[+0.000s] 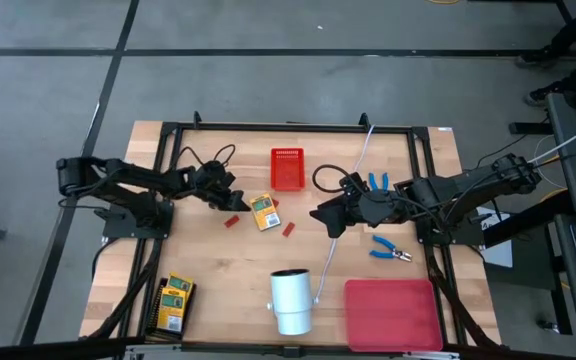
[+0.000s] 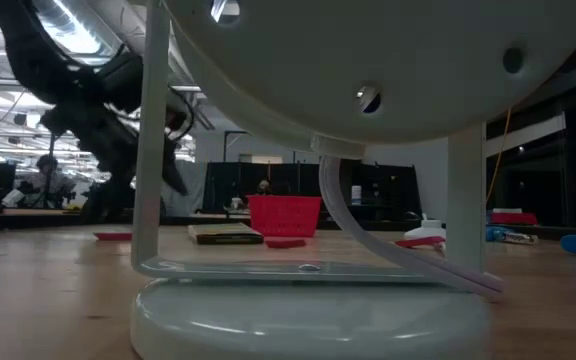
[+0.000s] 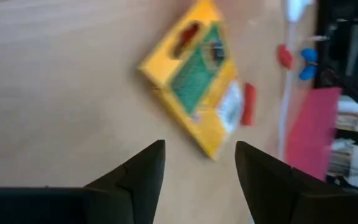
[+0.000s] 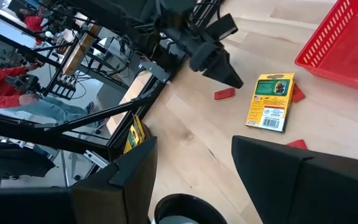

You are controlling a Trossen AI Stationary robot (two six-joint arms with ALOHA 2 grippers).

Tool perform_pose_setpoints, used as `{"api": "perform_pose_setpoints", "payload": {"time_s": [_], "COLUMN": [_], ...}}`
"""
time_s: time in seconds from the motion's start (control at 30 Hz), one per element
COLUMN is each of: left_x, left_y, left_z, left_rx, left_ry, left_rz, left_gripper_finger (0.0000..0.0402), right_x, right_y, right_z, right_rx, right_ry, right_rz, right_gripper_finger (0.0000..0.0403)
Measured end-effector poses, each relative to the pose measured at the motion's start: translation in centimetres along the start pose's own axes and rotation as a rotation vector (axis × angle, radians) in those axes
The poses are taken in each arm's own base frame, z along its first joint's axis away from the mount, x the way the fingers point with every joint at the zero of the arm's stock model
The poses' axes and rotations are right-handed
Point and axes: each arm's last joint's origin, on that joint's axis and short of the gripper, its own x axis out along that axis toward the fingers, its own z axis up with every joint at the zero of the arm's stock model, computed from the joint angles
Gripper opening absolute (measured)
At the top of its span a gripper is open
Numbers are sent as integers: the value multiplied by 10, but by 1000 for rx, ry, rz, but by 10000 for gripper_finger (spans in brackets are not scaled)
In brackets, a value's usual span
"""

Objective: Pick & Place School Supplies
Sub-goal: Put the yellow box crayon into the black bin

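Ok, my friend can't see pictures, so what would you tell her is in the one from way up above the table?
Two dark robot arms reach toward a flat yellow-and-green printed box in the middle of a wooden table, the left hand and right hand on either side of it, both open. Around it lie small red blocks, a red mesh basket, blue-handled pliers, a white cylinder and a red tray.

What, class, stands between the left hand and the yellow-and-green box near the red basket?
Nothing visible. The left hand, open, is beside the yellow-and-green box, with bare table between them. A red block lies nearby, off that line.
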Motion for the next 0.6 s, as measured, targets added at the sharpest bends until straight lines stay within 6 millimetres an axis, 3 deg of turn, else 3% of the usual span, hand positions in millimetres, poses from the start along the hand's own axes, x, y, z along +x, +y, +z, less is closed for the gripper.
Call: {"api": "perform_pose_setpoints", "payload": {"time_s": [0.6], "left_x": [21], "left_y": [8], "left_z": [11], "left_rx": [1], "left_ry": [-94], "left_rz": [0], "left_gripper_finger": [178], "right_x": [-1], "right_y": [1], "right_z": [-2], "right_rx": [2], "right_ry": [0], "right_rz": [5], "right_gripper_finger": [212]}}
